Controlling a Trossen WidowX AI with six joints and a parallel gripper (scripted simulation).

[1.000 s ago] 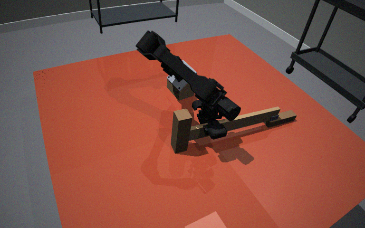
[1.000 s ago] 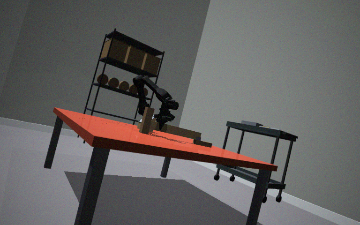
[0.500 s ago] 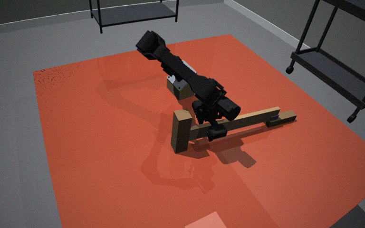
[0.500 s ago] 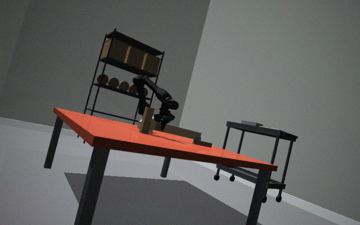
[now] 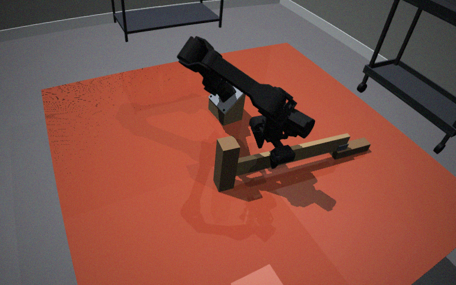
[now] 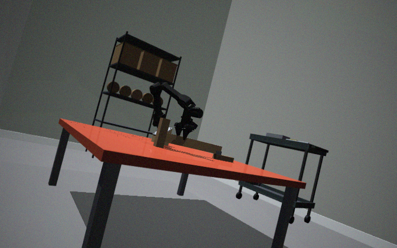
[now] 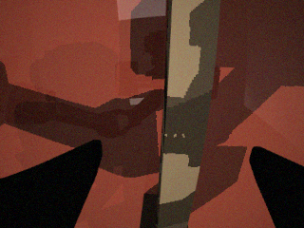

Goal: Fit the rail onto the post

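Note:
The long wooden rail [image 5: 316, 146] [image 6: 201, 144] [image 7: 184, 66] runs from the post [image 5: 225, 168] [image 6: 161, 133] to the low footboard block [image 5: 360, 145] [image 6: 225, 158]. Its far end sits at the bracket [image 5: 342, 146] [image 6: 217, 153]. Its near end is at the post's side face, raised off the table, with no clear gap visible in the top view. The rail looks about level. The pegs and holes are hidden, so their seating cannot be seen. My gripper [image 5: 267, 156] [image 6: 181, 138] [image 7: 178, 151] is wide open and empty, its fingers on either side of the rail nearer the post.
The arm's base block [image 5: 231, 114] stands on the orange table [image 5: 134, 208] [image 6: 122, 140], behind the rail. The arm reaches over from there. A wheeled cart [image 5: 413, 90] [image 6: 272, 141] and a shelf rack [image 6: 140, 73] stand off the table.

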